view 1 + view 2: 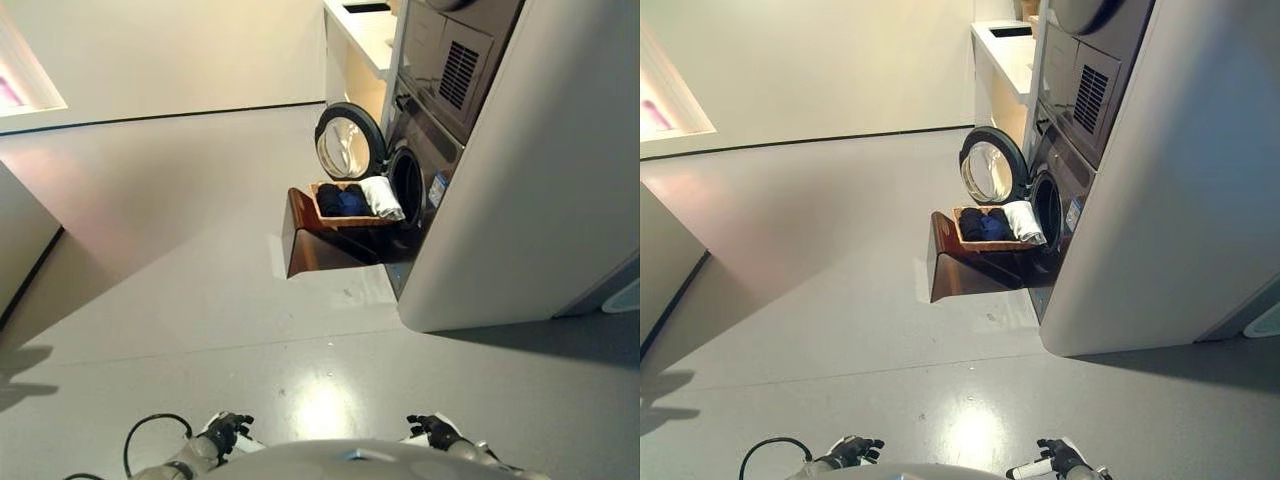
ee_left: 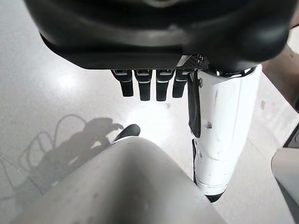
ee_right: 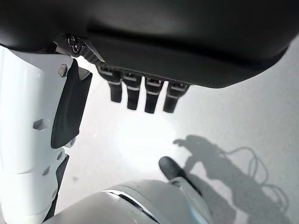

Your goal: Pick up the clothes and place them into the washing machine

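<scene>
A wooden basket [image 1: 330,222] stands on a dark stool [image 1: 305,245] far ahead on the grey floor. It holds dark blue clothes [image 1: 340,200] and a white cloth [image 1: 383,197]. Right behind it the washing machine [image 1: 425,160] has its round door [image 1: 348,141] swung open. My left hand [image 1: 225,432] hangs low at the near left, and my right hand [image 1: 435,430] at the near right, both far from the basket. Each wrist view shows its fingers [image 2: 142,85] [image 3: 140,95] straight with nothing in them.
A large pale cabinet side [image 1: 540,170] rises on the right beside the machine. A white counter [image 1: 365,35] runs behind it. A low wall [image 1: 20,240] borders the far left. Open grey floor [image 1: 180,230] lies between me and the basket.
</scene>
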{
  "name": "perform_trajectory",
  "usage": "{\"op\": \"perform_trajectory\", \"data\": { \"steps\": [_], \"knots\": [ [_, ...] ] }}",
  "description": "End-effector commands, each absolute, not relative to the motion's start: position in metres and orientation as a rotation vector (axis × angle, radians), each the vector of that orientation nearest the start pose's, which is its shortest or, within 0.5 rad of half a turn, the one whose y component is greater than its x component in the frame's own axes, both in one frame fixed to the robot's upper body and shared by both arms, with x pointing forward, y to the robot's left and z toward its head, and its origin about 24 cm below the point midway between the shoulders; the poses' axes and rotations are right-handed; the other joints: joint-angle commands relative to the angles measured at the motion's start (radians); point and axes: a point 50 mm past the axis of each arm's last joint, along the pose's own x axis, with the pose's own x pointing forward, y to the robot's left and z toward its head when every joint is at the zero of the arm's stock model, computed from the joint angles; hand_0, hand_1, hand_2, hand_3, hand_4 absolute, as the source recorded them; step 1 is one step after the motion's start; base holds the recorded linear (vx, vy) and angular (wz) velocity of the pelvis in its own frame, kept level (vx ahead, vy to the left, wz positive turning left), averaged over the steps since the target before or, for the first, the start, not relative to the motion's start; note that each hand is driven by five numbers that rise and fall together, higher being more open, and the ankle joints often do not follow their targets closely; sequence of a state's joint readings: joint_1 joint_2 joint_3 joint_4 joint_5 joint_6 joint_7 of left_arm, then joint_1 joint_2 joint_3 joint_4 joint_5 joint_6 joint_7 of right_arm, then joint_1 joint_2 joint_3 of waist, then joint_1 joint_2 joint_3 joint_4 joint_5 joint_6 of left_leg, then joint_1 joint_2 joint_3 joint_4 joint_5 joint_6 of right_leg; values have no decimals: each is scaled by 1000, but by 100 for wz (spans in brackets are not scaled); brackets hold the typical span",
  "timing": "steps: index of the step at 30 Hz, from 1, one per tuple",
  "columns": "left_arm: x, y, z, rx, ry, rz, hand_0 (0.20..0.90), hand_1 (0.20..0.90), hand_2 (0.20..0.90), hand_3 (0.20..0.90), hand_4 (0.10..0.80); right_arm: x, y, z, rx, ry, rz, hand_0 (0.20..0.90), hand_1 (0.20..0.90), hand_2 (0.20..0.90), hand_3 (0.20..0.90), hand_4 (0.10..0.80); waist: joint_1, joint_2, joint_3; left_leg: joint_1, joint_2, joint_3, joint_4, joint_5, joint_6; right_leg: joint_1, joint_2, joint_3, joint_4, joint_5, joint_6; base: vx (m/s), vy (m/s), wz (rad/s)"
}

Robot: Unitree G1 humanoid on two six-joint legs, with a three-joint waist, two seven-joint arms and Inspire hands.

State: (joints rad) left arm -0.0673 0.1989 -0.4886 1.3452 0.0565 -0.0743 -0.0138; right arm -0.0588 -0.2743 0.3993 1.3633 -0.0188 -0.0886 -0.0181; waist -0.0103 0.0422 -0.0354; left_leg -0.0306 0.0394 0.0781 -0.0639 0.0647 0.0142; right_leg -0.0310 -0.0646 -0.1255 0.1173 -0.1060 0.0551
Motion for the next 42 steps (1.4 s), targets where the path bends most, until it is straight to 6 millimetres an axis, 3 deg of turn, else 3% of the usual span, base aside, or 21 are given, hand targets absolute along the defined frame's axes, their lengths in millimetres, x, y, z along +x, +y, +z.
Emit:
{"op": "perform_trajectory", "data": {
  "steps": [1,4,8,11,14,18,20,21,22,25,26,27,28,30,31,34,36,37,39,40,42],
  "knots": [
    [129,203,-158,509,1107,-236,900,900,900,900,800,111,-229,-158,-492,1174,155,900,900,900,900,800,15,-72,43,-8,-105,-28,67,-110,17,-47,-70,30,-23,173,69,43,138,-2],
    [134,211,-155,497,1094,-191,900,900,900,900,800,117,-232,-156,-394,1139,54,900,900,900,900,800,4,-67,71,7,-118,-47,109,-147,52,-123,-76,40,208,209,72,132,174,1],
    [137,219,-152,524,1087,-177,900,900,900,900,800,120,-231,-155,-346,1126,7,900,900,900,900,800,-10,-59,105,33,-110,-56,123,-168,64,-211,-55,41,350,229,65,122,98,5],
    [136,224,-152,533,1096,-168,900,900,900,900,800,118,-236,-155,-324,1130,-23,900,900,900,900,800,-27,-55,108,74,-112,-77,105,-183,57,-265,-40,35,281,207,52,255,17,-7],
    [140,229,-149,555,1085,-157,900,900,900,900,800,113,-242,-155,-336,1158,-41,900,900,900,900,800,-65,-64,112,186,-117,-124,56,-229,23,-317,-74,-13,-50,309,75,416,-93,32],
    [143,230,-149,550,1083,-130,900,900,900,900,800,108,-244,-156,-355,1185,-37,900,900,900,900,800,-94,-61,106,288,-88,-154,10,-256,-4,-375,-69,-41,-173,398,99,383,-101,50],
    [141,223,-151,541,1082,-152,900,900,900,900,800,95,-247,-158,-340,1214,-48,900,900,900,900,800,-127,-57,73,332,-56,-189,32,-267,-20,-363,-32,30,-158,411,74,516,-207,57],
    [141,222,-151,541,1083,-152,900,900,900,900,800,95,-247,-158,-341,1215,-49,900,900,900,900,800,-126,-54,73,333,-53,-188,33,-269,-20,-362,-29,29,-159,411,73,464,-212,45],
    [139,219,-152,528,1083,-158,900,900,900,900,800,90,-247,-160,-333,1227,-53,900,900,900,900,800,-128,-47,65,334,-40,-192,53,-261,-29,-353,-19,36,-159,418,69,341,-206,26],
    [142,198,-154,483,1059,-198,900,900,900,900,800,92,-249,-158,-345,1215,-47,900,900,900,900,800,-127,-21,42,232,-23,-193,304,-85,-79,-293,36,36,-152,381,23,340,-231,10],
    [142,198,-154,483,1059,-198,900,900,900,900,800,91,-249,-158,-345,1215,-48,900,900,900,900,800,-128,-19,42,229,-22,-194,309,-88,-79,-293,37,35,-152,381,23,305,-254,-10],
    [153,191,-151,484,1015,-219,900,900,900,900,800,100,-251,-155,-346,1179,-56,900,900,900,900,800,-120,-31,55,114,-22,-168,573,21,-106,-217,55,39,-165,338,-21,203,-181,-10],
    [153,191,-151,484,1015,-218,900,900,900,900,800,100,-251,-155,-345,1179,-55,900,900,900,900,800,-124,-36,53,111,-27,-171,571,26,-106,-219,49,39,-165,338,-21,299,-271,8],
    [172,186,-143,449,942,-182,900,900,900,900,800,114,-253,-151,-367,1142,-62,900,900,900,900,800,-91,-74,87,-16,-45,-143,812,63,-91,-124,39,50,-173,284,-53,338,-278,15],
    [178,183,-140,440,912,-175,900,900,900,900,800,121,-252,-150,-378,1121,-59,900,900,900,900,800,-73,-78,100,-82,-21,-110,842,44,-82,-100,42,54,-169,269,-61,286,-219,6],
    [181,183,-138,446,897,-169,900,900,900,900,800,134,-249,-146,-390,1079,-53,900,900,900,900,800,-45,-96,114,-197,-27,-80,796,6,-59,-79,41,75,-161,248,-65,183,-79,-31],
    [174,186,-141,455,921,-150,900,900,900,900,800,143,-245,-144,-402,1051,-38,900,900,900,900,800,-11,-106,132,-290,22,-48,606,7,-52,-27,51,106,-163,209,-53,320,-37,-1],
    [174,186,-141,455,921,-150,900,900,900,900,800,143,-245,-144,-402,1051,-38,900,900,900,900,800,-11,-106,131,-290,21,-48,606,7,-52,-28,51,106,-163,209,-53,324,19,-10],
    [164,190,-146,448,965,-131,900,900,900,900,800,140,-243,-145,-405,1058,-32,900,900,900,900,800,11,-101,131,-288,43,-58,363,34,-58,18,62,123,-173,182,-35,427,87,-42],
    [156,193,-149,439,992,-119,900,900,900,900,800,137,-243,-146,-415,1064,-31,900,900,900,900,800,35,-76,123,-298,53,-102,133,119,-76,64,92,152,-188,153,-26,455,102,-53],
    [153,192,-150,434,1003,-122,900,900,900,900,800,135,-245,-147,-421,1069,-32,900,900,900,900,800,47,-71,122,-289,44,-114,39,142,-81,101,96,172,-198,133,-21,404,90,-39]
  ]
}}
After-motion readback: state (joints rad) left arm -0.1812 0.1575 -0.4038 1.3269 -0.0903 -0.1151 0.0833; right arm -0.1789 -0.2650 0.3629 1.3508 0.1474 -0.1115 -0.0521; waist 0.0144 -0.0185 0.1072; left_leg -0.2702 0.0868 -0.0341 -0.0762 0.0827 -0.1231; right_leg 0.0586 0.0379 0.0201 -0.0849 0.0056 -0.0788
